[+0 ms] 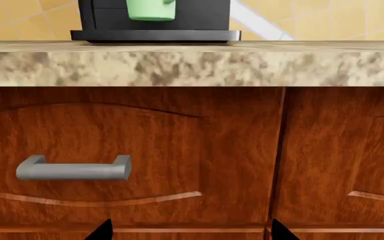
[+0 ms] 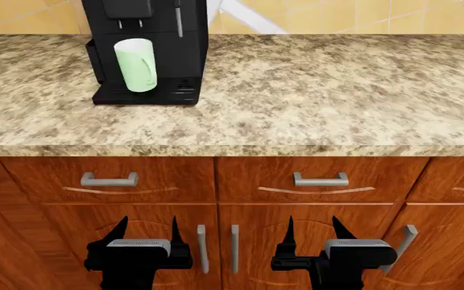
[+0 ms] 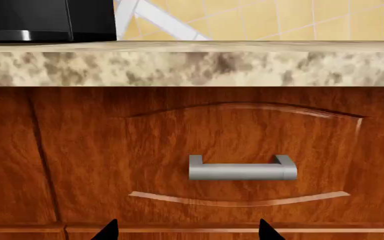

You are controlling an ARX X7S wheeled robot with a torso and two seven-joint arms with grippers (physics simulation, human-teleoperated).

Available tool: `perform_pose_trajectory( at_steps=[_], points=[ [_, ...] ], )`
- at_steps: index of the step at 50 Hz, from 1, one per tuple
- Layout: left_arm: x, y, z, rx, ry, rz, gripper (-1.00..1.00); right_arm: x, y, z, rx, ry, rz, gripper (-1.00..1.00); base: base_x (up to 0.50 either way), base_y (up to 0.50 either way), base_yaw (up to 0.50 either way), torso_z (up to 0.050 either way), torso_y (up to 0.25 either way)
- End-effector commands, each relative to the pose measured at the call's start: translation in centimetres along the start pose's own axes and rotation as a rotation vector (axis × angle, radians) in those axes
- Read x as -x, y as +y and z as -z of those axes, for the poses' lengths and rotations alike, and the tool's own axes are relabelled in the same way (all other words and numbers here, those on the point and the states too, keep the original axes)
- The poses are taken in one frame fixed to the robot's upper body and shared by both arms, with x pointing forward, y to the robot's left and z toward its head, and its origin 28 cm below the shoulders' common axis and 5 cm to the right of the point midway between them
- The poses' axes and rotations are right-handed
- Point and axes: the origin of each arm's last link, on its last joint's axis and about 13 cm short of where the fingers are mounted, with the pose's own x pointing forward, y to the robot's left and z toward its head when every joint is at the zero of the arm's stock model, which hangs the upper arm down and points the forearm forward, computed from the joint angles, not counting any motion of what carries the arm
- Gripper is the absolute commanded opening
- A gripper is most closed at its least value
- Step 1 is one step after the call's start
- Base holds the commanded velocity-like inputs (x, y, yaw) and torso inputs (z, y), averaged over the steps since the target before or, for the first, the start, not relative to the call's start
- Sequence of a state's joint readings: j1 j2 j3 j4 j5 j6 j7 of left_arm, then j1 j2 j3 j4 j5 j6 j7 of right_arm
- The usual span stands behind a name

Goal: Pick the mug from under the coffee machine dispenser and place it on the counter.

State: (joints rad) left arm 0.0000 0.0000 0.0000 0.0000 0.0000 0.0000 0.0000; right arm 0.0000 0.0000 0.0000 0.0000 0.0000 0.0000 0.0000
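The pale mint-green mug point(image 2: 136, 65) stands upright on the drip tray of the black coffee machine point(image 2: 179, 45), right under the dispenser point(image 2: 128, 9) with its two nozzles. The machine sits at the back left of the speckled granite counter point(image 2: 313, 90). The mug's lower part shows in the left wrist view point(image 1: 151, 10). My left gripper point(image 2: 147, 232) and right gripper point(image 2: 311, 232) are both open and empty, low in front of the wooden cabinet doors, well below the counter's edge. In the wrist views only the fingertips show, for the left point(image 1: 103, 231) and the right point(image 3: 108, 231).
Reddish-brown drawer fronts with grey bar handles point(image 2: 109, 180) point(image 2: 321, 180) lie under the counter's rounded front edge point(image 2: 232, 150). Vertical door handles point(image 2: 202, 248) point(image 2: 234, 248) stand between my grippers. A yellow tiled wall point(image 2: 337, 15) backs the counter.
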Motion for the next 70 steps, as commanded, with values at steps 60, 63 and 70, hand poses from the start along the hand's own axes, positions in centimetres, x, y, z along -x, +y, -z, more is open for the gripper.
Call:
perform_pose_trajectory(
  at_steps=[60, 63, 70],
  points=[
    [-0.56, -0.10, 0.46, -0.015, 0.040, -0.003, 1.00, 0.26, 0.49, -0.29, -0.074, -0.041, -0.100, 1.00, 0.00, 0.21, 0.00, 0.005, 0.000],
    [-0.51, -0.14, 0.48, -0.011, 0.048, 0.008, 1.00, 0.30, 0.49, -0.38, -0.076, -0.043, -0.098, 1.00, 0.00, 0.00, 0.00, 0.050, 0.000],
    [-0.45, -0.06, 0.29, -0.005, 0.045, -0.006, 1.00, 0.24, 0.29, -0.33, -0.084, -0.043, -0.082, 1.00, 0.00, 0.00, 0.00, 0.050, 0.000]
  ],
)
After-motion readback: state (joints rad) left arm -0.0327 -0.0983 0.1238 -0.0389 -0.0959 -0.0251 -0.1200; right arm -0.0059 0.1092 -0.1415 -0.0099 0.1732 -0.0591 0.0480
